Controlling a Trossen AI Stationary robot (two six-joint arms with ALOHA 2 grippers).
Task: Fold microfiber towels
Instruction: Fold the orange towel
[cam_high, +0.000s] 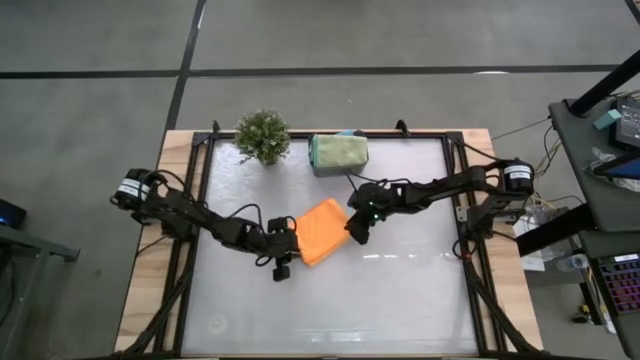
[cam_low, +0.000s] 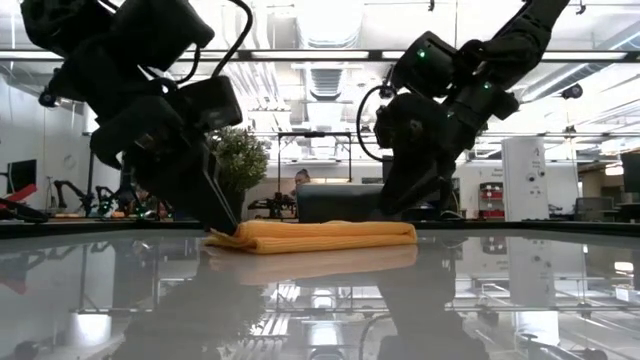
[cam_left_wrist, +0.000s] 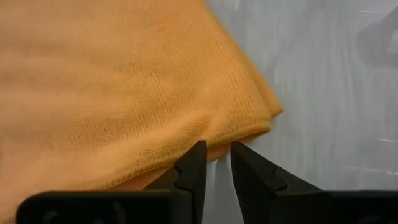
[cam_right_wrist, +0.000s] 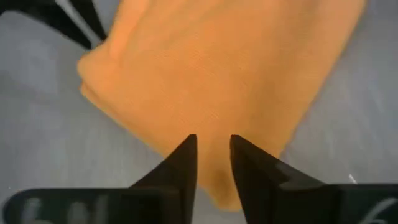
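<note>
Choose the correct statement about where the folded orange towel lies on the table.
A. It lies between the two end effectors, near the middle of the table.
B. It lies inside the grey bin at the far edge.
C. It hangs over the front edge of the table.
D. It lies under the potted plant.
A: in the high view the orange towel lies flat near the table's middle, with the left end effector at one side and the right end effector at the other.

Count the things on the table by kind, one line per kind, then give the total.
Orange towel: 1
Green towel, folded: 1
Plant: 1
Grey bin: 1
Total: 4
</note>
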